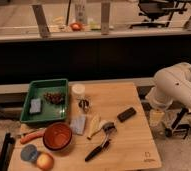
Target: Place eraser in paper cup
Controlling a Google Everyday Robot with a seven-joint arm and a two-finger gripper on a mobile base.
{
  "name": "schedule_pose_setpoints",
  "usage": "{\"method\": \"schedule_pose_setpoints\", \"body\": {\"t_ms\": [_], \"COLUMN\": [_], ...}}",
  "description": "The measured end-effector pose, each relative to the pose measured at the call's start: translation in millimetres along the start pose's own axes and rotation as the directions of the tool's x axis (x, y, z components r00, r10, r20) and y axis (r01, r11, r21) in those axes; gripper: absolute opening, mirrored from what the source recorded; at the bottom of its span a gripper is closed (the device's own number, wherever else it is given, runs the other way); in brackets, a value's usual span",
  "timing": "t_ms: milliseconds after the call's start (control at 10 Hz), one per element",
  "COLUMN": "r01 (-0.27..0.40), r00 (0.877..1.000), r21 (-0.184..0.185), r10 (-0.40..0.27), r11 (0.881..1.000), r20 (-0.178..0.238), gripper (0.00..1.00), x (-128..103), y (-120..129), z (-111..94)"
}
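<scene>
The eraser, a small black block, lies flat on the wooden table, right of its middle. The paper cup, small and cream-white, stands upright near the table's back edge, next to the green tray. My white arm hangs beyond the table's right edge. My gripper points down just off that edge, to the right of the eraser and apart from it. It holds nothing that I can see.
A green tray holds a grey-blue sponge and grapes. An orange bowl, a carrot, a black-handled utensil, a small metal object and a pale packet lie on the table's left and middle.
</scene>
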Motion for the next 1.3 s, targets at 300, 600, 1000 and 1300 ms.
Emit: {"method": "schedule_pose_setpoints", "body": {"t_ms": [300,600,1000,1300], "r01": [0.000,0.009,0.079,0.116], "r00": [1.000,1.000,0.997,0.993], "r21": [0.000,0.003,0.020,0.040], "r10": [0.000,-0.009,-0.079,-0.116], "r11": [1.000,1.000,0.997,0.992], "r20": [0.000,0.000,-0.005,-0.004], "gripper": [0.80,0.80,0.80,0.80], "x": [0.0,0.1,-1.9,-0.5], "y": [0.0,-1.0,-8.0,-15.7], "z": [0.0,3.0,36.6,44.8]}}
